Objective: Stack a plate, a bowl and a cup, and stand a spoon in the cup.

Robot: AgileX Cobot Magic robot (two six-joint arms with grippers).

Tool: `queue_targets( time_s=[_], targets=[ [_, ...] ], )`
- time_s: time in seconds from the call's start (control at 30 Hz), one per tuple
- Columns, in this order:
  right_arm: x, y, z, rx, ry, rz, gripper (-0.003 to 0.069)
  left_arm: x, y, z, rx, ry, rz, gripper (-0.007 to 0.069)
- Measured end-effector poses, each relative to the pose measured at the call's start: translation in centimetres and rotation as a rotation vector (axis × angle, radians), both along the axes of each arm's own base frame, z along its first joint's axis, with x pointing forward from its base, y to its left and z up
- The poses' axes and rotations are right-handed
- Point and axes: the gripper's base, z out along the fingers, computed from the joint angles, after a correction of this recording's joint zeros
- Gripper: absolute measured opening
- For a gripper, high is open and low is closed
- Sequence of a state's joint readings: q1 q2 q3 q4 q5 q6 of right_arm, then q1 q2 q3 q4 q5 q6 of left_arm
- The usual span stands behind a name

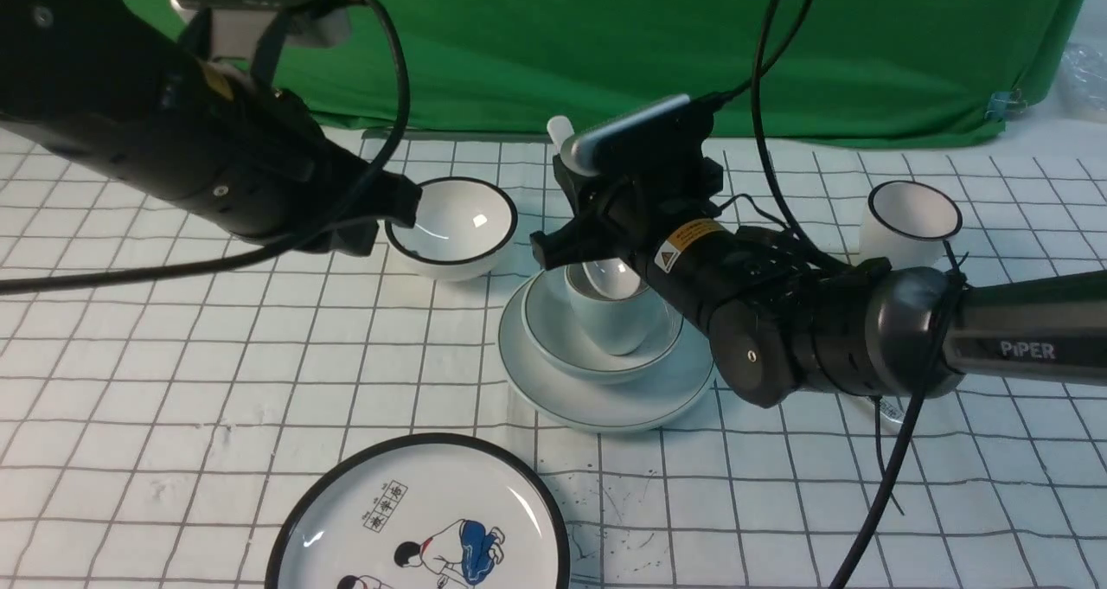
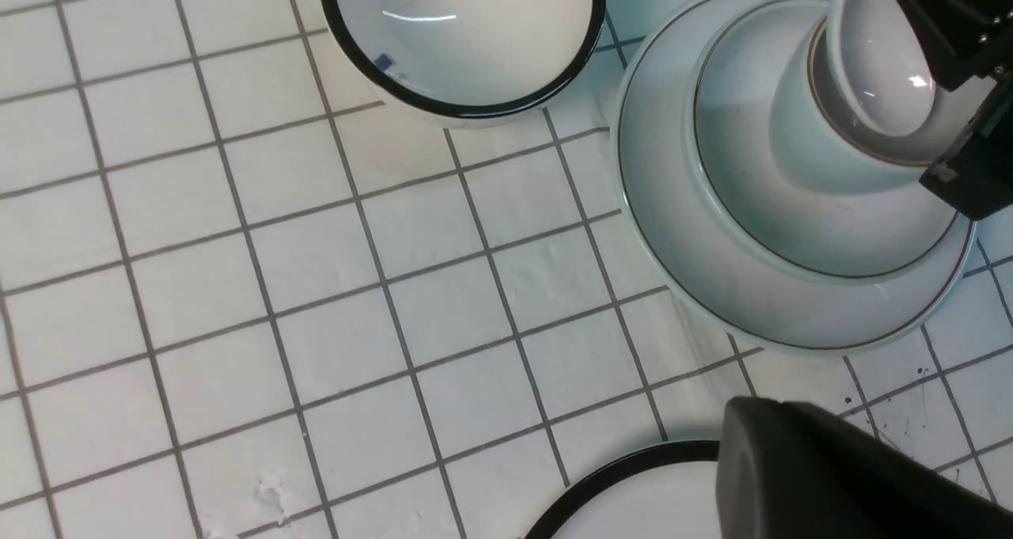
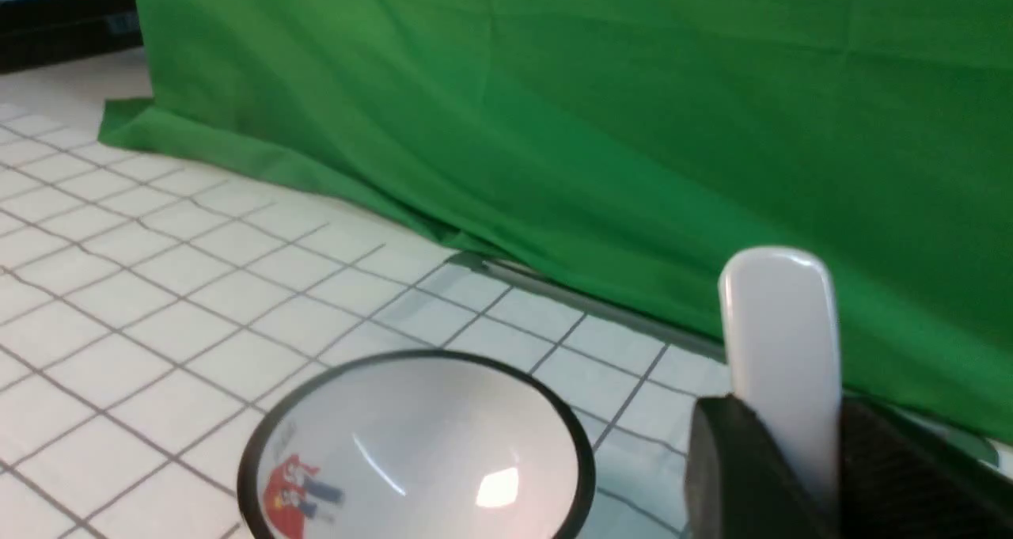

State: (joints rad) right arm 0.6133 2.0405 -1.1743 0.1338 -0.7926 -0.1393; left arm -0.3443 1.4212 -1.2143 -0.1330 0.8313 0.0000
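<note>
spoon: scoop end down inside the cup, handle rising steeply, clamped between the right fingers.
stack: cup in the bowl, bowl on the plate, mid-bench.
step: probably leaving the spoon standing.
how: seat the scoop, lean the handle on the rim, release gently, lift straight up.
risk: a sideways pull could tip the cup.
left fingers: away from the stack; closed, empty.

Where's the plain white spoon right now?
Front view, centre: the spoon has its scoop in the cup atop the bowl and plate, handle clamped in the right gripper, with the black-rimmed white bowl to its left.
</note>
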Motion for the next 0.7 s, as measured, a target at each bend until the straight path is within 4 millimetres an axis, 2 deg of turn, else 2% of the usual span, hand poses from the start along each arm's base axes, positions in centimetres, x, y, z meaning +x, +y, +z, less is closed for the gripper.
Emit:
queue_targets(
  time_s=[0.07, 0.2, 0.23, 0.27, 0.43, 0.47, 0.5, 0.53, 0.6, 0.63, 0.67, 0.7],
  targets=[
    [0.0, 0.0, 0.0, -0.001, 0.003, 0.0, 0.0194, 0.0, 0.0, 0.0, 0.002, 0.002, 0.0, 0.0001],
    [-0.1, 0.0, 0.0, -0.012, 0.021, 0.003, 0.0333, 0.0, 0.0, 0.0, 0.004, 0.002, -0.001, 0.0001],
    [-0.1, 0.0, 0.0, -0.014, 0.024, 0.004, 0.0333, 0.0, 0.0, 0.0, 0.004, 0.002, -0.001, 0.0001],
    [-0.2, -0.1, 0.2, -0.025, 0.047, 0.007, 0.037, 0.0, 0.0, 0.0, 0.004, 0.002, -0.001, 0.0001],
    [-1.3, -0.5, 2.2, -0.091, 0.167, 0.031, 0.0398, 0.0, 0.0, 0.0, 0.004, 0.002, -0.001, 0.0001],
    [-2.5, -1.2, 4.4, -0.151, 0.226, 0.056, 0.0388, 0.0, 0.0, 0.0, 0.004, 0.002, -0.001, 0.0001],
    [-2.6, -1.3, 4.6, -0.16, 0.229, 0.06, 0.0381, 0.0, 0.0, 0.0, 0.004, 0.002, -0.001, 0.0001],
    [-3.3, -1.7, 5.8, -0.188, 0.252, 0.071, 0.0366, 0.0, 0.0, 0.0, 0.004, 0.002, -0.001, 0.0001],
    [-5.6, -4.0, 10.0, -0.235, 0.319, 0.087, 0.025, 0.0, 0.0, 0.0, 0.004, 0.002, -0.001, 0.0001],
    [-6.6, -5.4, 11.9, -0.247, 0.336, 0.082, 0.0169, 0.0, 0.0, 0.0, 0.004, 0.002, -0.001, 0.0001],
    [-7.2, -5.9, 12.7, -0.249, 0.343, 0.082, 0.0155, 0.0, 0.0, 0.0, 0.004, 0.002, -0.001, 0.0001],
    [-9.1, -8.6, 15.7, -0.246, 0.359, 0.058, 0.0078, 0.0, 0.0, 0.0, 0.008, 0.0, -0.007, 0.0001]
  ],
)
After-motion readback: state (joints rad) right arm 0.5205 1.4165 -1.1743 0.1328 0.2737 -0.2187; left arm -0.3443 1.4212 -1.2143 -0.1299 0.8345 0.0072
